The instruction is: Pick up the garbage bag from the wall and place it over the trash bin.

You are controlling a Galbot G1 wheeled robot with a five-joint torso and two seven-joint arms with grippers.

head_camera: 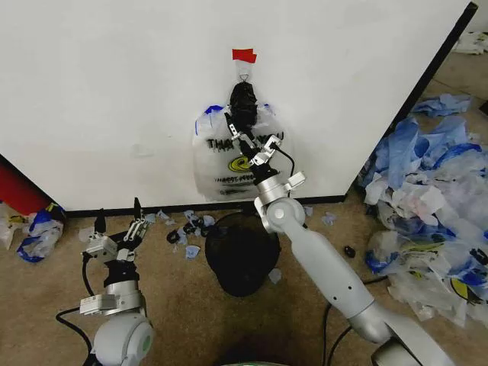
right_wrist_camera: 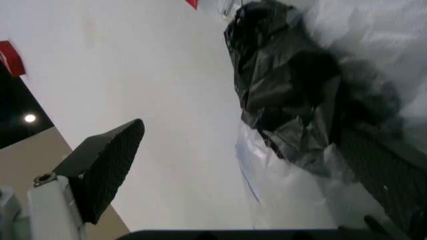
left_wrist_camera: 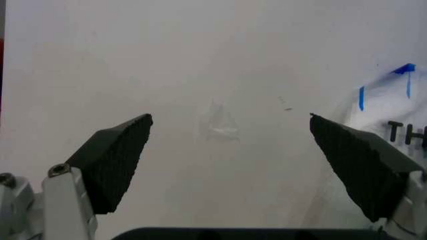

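The garbage bag (head_camera: 229, 164) hangs flat on the white wall (head_camera: 114, 91) under a piece of red tape (head_camera: 244, 55). It is see-through, with blue handles, black lettering and a yellow face. A crumpled black plastic bunch (head_camera: 242, 103) sits at its top. My right gripper (head_camera: 245, 136) is raised against the bag's upper part. In the right wrist view it (right_wrist_camera: 247, 135) stands open, with the black bunch (right_wrist_camera: 287, 85) and clear plastic (right_wrist_camera: 287, 200) between its fingers. The black mesh trash bin (head_camera: 240, 255) stands on the floor directly below. My left gripper (head_camera: 118, 229) is low at the left, open and empty (left_wrist_camera: 230, 117), facing the wall (left_wrist_camera: 200, 60).
A big pile of blue-and-white plastic bags (head_camera: 427, 198) covers the floor to the right. Scraps (head_camera: 183, 229) lie along the wall's foot, and more bags (head_camera: 38, 232) lie at the far left beside a red object (head_camera: 19, 191). The wall's black edge strip (head_camera: 435, 61) slants at the right.
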